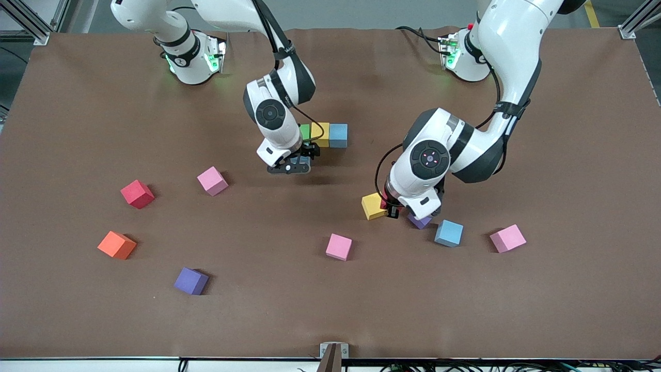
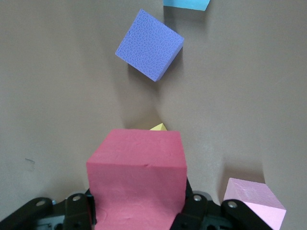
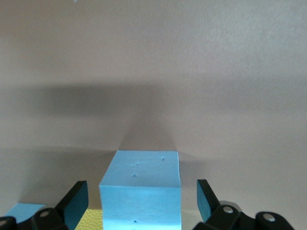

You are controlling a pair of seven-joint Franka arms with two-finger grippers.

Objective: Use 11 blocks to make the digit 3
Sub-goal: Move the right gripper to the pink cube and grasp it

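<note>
Blocks: right gripper [image 3: 139, 203] stands open around blue cube [image 3: 141, 187], should lift straight; left gripper [image 2: 136, 215] clamps red cube [image 2: 139, 177]

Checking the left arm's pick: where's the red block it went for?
The red block is clamped in the left pincer, well above the table between the yellow block and the purple block.

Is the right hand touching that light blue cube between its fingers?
Apart. The right wrist view shows the light blue cube standing between the right hand's open fingers, with a bare gap on each side.
</note>
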